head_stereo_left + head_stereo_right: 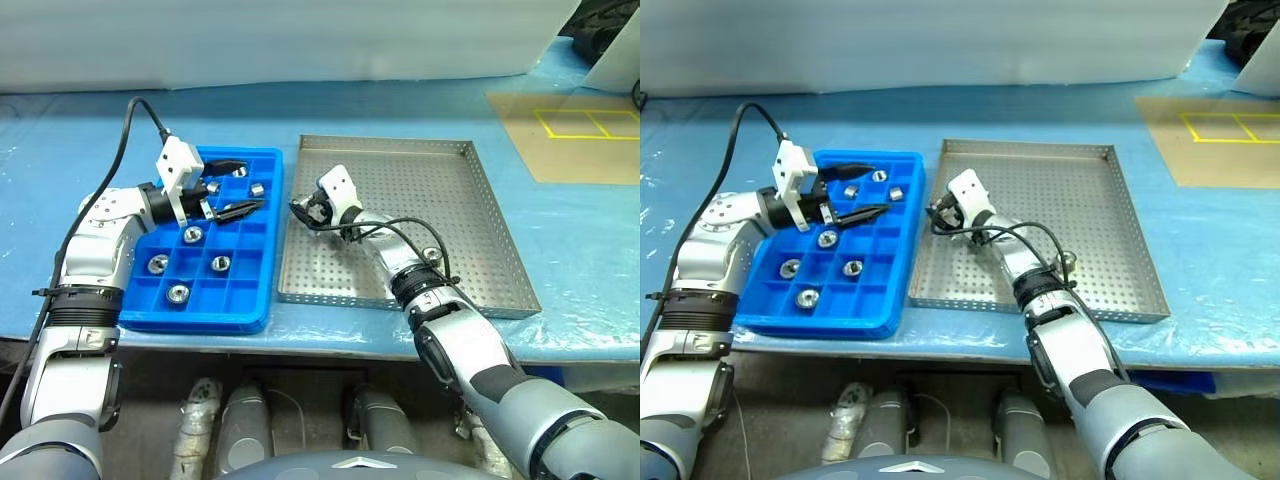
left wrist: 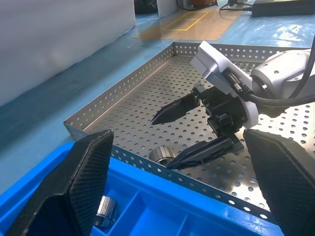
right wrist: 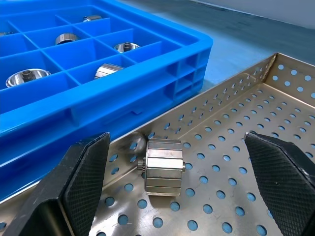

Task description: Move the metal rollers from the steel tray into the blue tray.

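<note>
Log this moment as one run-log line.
right end effector open, lined up on roller in steel tray | left end effector open over blue tray

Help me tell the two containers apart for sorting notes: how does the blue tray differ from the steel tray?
The blue tray is bright plastic, split into square compartments; the steel tray is silver-grey metal with one open perforated floor. The blue tray is narrower than the steel tray. Several metal rollers sit in the blue tray's compartments, while few are left on the steel tray, one near its side wall next to the blue tray. Both have low rims and lie side by side on the blue-covered table.
</note>
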Robot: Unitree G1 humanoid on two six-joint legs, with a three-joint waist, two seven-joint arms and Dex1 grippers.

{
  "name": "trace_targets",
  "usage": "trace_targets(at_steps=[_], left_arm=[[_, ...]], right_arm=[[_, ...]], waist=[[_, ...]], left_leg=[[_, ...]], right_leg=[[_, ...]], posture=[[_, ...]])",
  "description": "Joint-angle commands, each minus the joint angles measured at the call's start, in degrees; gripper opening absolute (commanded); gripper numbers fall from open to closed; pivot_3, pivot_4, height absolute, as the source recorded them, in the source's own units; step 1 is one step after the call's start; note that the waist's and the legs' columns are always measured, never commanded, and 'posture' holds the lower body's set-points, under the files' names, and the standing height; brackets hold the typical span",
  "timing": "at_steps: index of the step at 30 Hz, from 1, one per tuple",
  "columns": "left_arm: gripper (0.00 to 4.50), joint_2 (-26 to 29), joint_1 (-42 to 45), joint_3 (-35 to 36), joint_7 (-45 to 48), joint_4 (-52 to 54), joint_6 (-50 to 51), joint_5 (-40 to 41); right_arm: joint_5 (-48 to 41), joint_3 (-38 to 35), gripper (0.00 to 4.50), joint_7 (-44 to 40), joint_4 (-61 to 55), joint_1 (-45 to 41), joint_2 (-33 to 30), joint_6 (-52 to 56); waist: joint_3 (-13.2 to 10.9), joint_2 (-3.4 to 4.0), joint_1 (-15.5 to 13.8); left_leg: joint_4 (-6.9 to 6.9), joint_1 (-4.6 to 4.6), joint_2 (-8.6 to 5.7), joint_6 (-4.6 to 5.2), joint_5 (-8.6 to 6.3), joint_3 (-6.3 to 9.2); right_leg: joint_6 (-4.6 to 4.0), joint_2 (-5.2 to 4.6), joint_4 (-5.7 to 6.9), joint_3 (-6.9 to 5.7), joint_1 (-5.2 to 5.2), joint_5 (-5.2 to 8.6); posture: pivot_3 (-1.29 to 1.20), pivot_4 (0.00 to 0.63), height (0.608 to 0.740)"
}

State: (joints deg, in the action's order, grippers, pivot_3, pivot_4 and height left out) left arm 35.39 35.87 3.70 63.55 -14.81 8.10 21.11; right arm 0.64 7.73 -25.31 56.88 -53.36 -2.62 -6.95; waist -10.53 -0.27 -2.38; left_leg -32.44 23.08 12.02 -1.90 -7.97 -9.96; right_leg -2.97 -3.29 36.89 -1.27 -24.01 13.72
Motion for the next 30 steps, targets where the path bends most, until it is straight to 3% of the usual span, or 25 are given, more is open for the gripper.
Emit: trace_targets(at_steps=[1,19,25,30], left_arm=[[4.47,0.67,2.03,0.58,0.16,0.4,-0.76,-0.22],[4.47,-0.29,3.53,-0.58,1.24,-0.56,-0.77,-1.0],[4.47,-0.4,2.76,-0.92,1.27,0.58,-0.37,-0.89],[4.47,-0.31,2.57,-1.09,1.34,1.0,-0.2,-0.76]], right_arm=[[0.42,-1.37,4.49,2.15,2.94,-0.79,0.52,0.7],[1.5,-1.9,4.49,3.47,4.65,-1.95,4.16,-1.09],[3.1,-1.92,4.49,7.94,6.02,-3.49,5.29,-3.1],[4.26,-1.82,2.89,9.78,7.37,-4.45,5.81,-4.38]], waist=[[0.0,0.0,0.04],[-0.01,0.01,0.13],[-0.01,0.01,0.44],[-0.03,0.03,0.37]], left_leg=[[0.0,0.0,0.01,0.0,0.0,0.0],[0.07,0.21,0.08,0.04,-0.02,-0.01],[0.11,0.19,0.13,0.0,0.0,-0.02],[0.12,0.19,0.16,-0.04,0.02,-0.02]], right_leg=[[0.0,0.01,0.0,0.0,0.0,0.0],[-0.03,0.08,-0.08,-0.02,-0.19,0.01],[-0.04,0.13,-0.08,-0.01,-0.21,0.02],[-0.06,0.14,-0.08,-0.02,-0.22,0.02]], posture=[[-0.1,0.15,0.74],[-0.12,0.15,0.74],[-0.12,0.15,0.74],[-0.11,0.15,0.74]])
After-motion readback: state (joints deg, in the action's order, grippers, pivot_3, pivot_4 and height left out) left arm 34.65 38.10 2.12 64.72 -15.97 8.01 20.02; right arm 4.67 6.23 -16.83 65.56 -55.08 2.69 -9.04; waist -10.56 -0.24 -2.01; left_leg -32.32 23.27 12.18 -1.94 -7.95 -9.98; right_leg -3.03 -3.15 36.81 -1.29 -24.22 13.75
